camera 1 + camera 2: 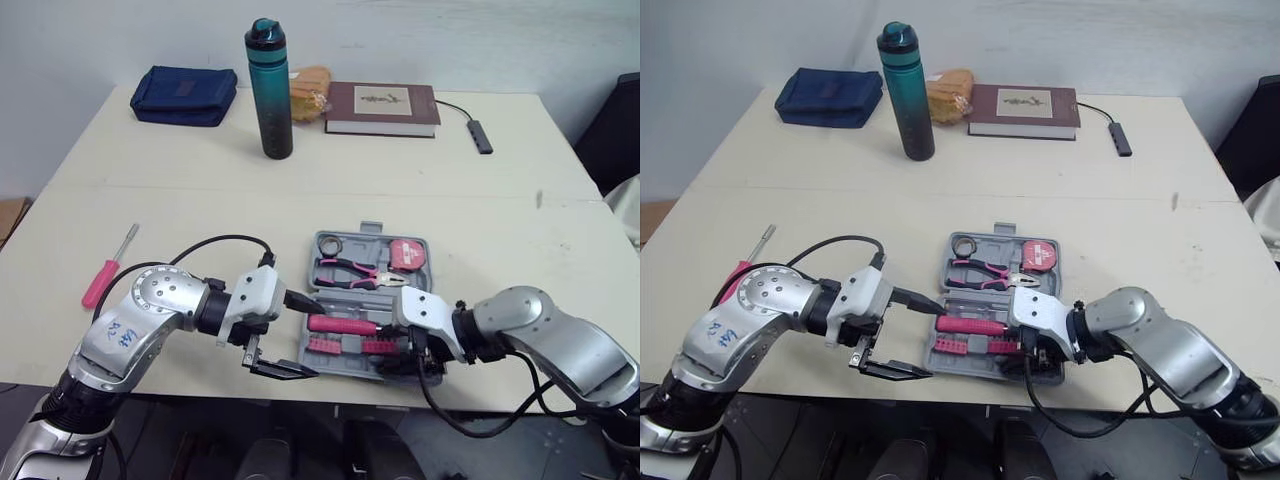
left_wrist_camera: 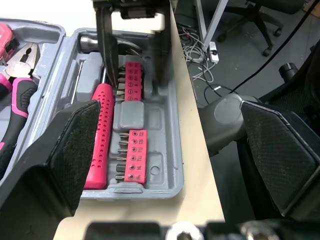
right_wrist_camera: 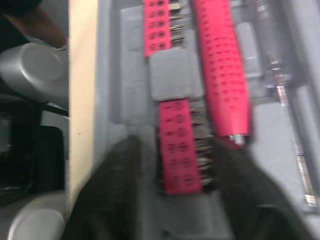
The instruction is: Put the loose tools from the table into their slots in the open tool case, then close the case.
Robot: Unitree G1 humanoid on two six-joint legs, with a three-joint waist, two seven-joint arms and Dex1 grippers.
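The grey tool case point(image 1: 314, 262) lies open flat near the table's front edge. Its far half holds pink pliers point(image 1: 350, 270) and a pink tape measure point(image 1: 407, 254). Its near half holds a pink-handled hammer point(image 1: 343, 325) and two pink bit strips point(image 2: 131, 155). My left gripper point(image 1: 293, 336) is open at the case's left end, one finger over the table and one past the front edge. My right gripper point(image 1: 420, 350) reaches down into the near half at its right end, open, its fingers point(image 3: 122, 190) straddling a bit strip point(image 3: 177, 147). A loose pink screwdriver point(image 1: 103, 280) lies on the table far left.
At the back of the table stand a teal bottle point(image 1: 270, 90), a blue pouch point(image 1: 185, 95), a brown book point(image 1: 382, 108) and a cable with a small hub point(image 1: 480, 135). The case's near wall sits right at the table's front edge point(image 2: 195, 165).
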